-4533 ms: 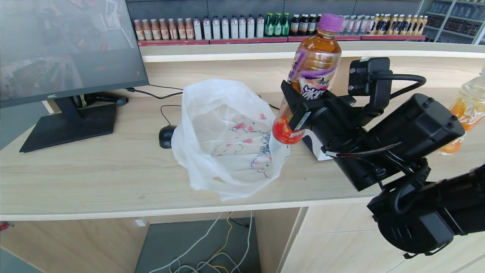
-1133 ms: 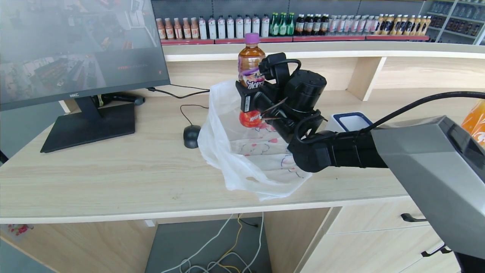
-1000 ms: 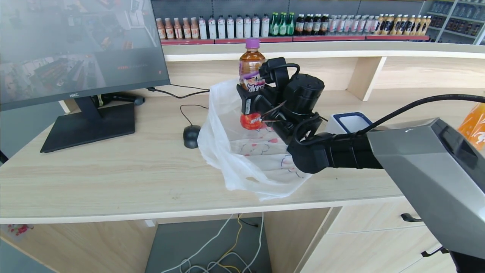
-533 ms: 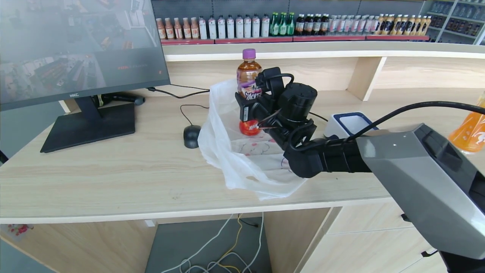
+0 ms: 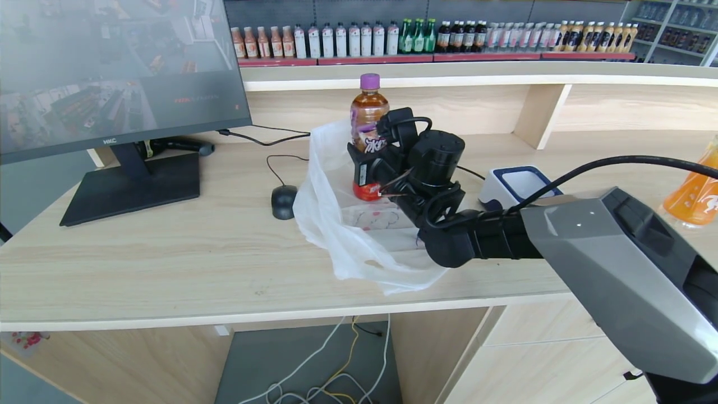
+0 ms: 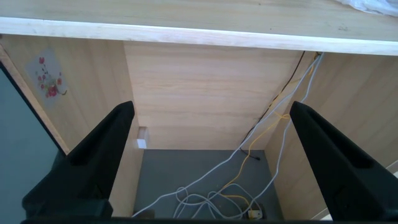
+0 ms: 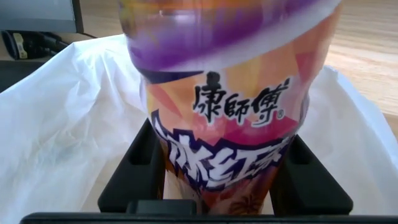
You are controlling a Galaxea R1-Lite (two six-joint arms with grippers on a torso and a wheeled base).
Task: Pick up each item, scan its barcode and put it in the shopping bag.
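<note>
An upright tea bottle [image 5: 367, 109] with a purple cap and an orange-and-purple label is held by my right gripper [image 5: 367, 164], which is shut on its lower half. The bottle's red base sits in the mouth of the white plastic shopping bag [image 5: 336, 224], which lies open on the wooden counter [image 5: 168, 252]. In the right wrist view the bottle [image 7: 224, 124] stands between the black fingers [image 7: 134, 168], with the bag [image 7: 56, 124] spread behind it. My left gripper [image 6: 211, 168] hangs open in front of the counter edge, holding nothing.
A white and blue barcode scanner [image 5: 519, 182] stands right of the bag, an orange drink bottle [image 5: 693, 196] at the far right. A monitor [image 5: 112, 67] and a mouse [image 5: 282, 201] sit to the left. Loose cables [image 6: 236, 180] lie under the counter.
My right gripper has carried the bottle from beside the scanner to over the bag, then lowered it into the bag's mouth. The head view also shifted early on.
</note>
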